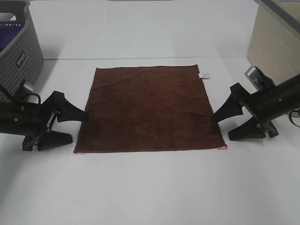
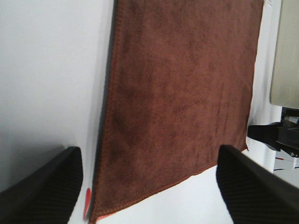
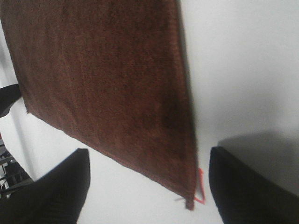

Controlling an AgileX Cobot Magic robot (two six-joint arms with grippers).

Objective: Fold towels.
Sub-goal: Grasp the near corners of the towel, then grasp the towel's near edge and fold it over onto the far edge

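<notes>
The dark reddish-brown towel lies flat and spread out on the white table, with a small white tag at its far right corner. My left gripper is open just off the towel's left edge near the front corner, empty. My right gripper is open just off the towel's right edge near the front corner, empty. The towel also shows in the left wrist view and in the right wrist view, between the open fingers.
A grey laundry basket holding a purple cloth stands at the far left. A beige box or panel stands at the far right. Small red marks sit on the table at the towel's front corners.
</notes>
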